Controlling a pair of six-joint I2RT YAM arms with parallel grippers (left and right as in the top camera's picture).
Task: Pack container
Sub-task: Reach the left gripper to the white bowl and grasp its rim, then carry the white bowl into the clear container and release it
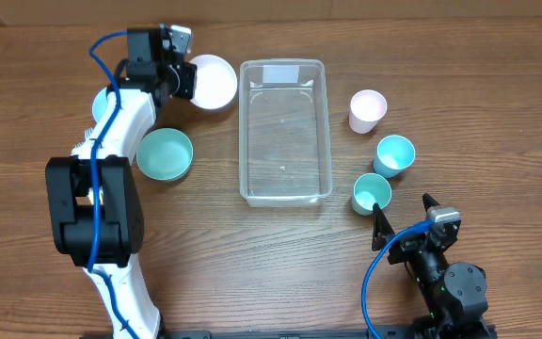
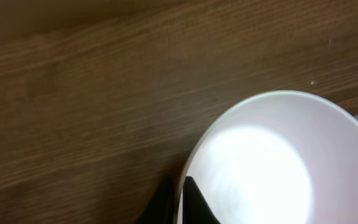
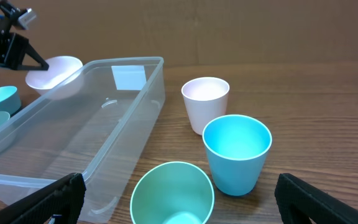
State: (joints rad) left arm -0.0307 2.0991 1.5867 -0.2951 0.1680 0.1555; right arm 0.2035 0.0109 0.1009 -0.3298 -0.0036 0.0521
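Pinching rim of white bowl (image 1: pixel 210 82), left gripper (image 1: pixel 184 78), bowl perhaps tilted, beside container (image 1: pixel 247 132), right gripper (image 1: pixel 405 218) spread wide.

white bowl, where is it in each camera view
Overhead: white bowl upper left, left of the container.
Left wrist: white bowl fills the lower right.
Right wrist: white bowl upper left, beyond the container.
Shared landmark: left pincer clamped on its rim.

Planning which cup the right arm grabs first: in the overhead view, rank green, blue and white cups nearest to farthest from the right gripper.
From the right gripper:
1. green cup, just ahead of it
2. blue cup, beyond, slightly right
3. white cup, farthest, top
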